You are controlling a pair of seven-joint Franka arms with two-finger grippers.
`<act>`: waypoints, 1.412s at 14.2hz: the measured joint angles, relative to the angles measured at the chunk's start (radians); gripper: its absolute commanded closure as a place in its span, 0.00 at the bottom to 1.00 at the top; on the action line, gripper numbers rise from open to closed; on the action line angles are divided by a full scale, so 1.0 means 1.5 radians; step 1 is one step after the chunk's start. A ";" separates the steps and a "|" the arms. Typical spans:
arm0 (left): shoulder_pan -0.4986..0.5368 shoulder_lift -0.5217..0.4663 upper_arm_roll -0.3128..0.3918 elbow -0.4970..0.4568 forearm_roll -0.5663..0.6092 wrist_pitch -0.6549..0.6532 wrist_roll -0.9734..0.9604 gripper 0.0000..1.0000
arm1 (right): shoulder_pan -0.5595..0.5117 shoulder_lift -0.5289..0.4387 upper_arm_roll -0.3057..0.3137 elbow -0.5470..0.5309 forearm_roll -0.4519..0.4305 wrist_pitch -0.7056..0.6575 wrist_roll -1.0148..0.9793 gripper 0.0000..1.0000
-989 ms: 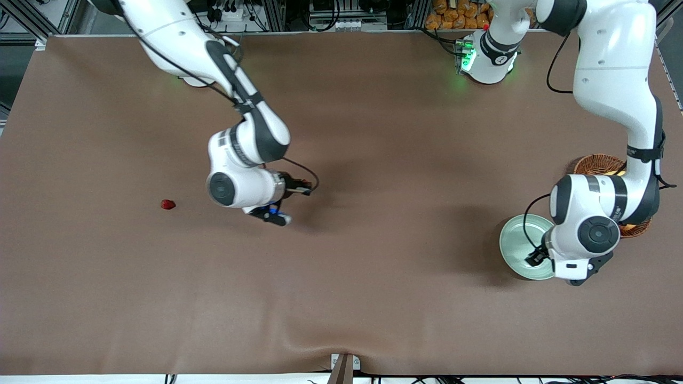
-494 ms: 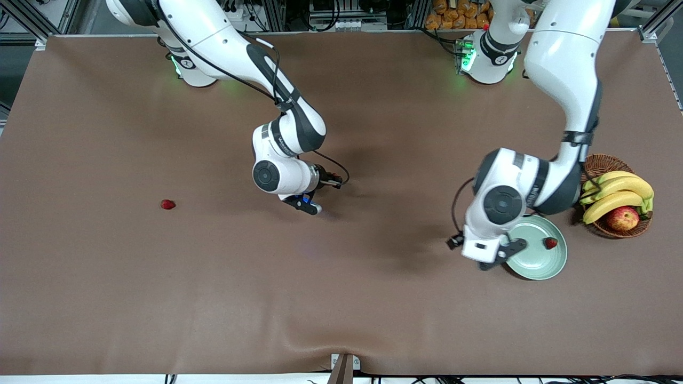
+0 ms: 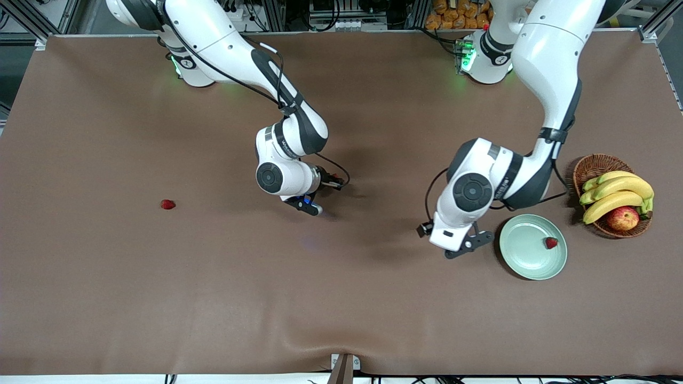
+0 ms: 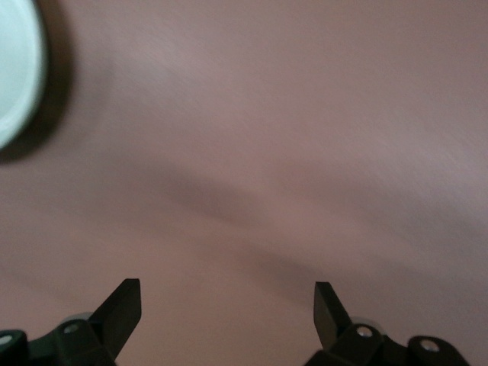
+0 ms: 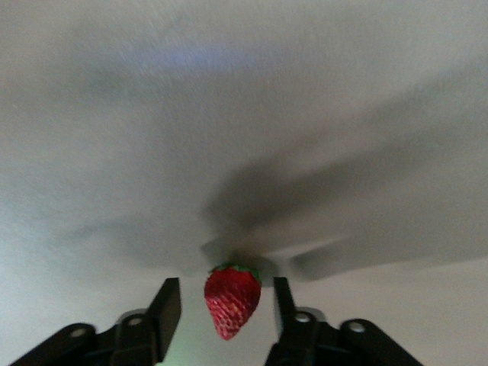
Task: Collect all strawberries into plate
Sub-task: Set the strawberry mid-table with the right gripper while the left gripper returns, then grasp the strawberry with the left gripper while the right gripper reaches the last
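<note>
Meanwhile, right claw [image 5: 225, 305] opens around a strawberry [image 5: 231, 299]; left claw [image 4: 227, 305] hangs released.

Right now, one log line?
right gripper: opening around strawberry, over table | left gripper: open, beside plate | plated strawberry: one | loose strawberry: toward right arm's end

Even overhead light, soft arm shadows on the brown table [image 3: 341, 298]. Green glow at both bases. Left wrist view motion-smeared, pinkish. Right wrist view washed grey, background blurred, strawberry [image 5: 231, 299] sharp, mild glare
</note>
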 measured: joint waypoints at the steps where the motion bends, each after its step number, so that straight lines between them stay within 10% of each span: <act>1: -0.001 0.001 -0.012 0.000 0.000 0.000 0.000 0.00 | -0.005 -0.003 -0.004 0.006 0.000 0.000 0.001 0.00; 10: -0.070 0.046 -0.065 0.007 -0.001 0.026 -0.002 0.00 | -0.207 -0.114 -0.019 0.024 -0.017 -0.119 -0.003 0.00; 20: -0.293 0.141 0.002 0.072 -0.001 0.129 -0.085 0.00 | -0.394 -0.134 -0.019 0.012 -0.346 -0.241 -0.250 0.00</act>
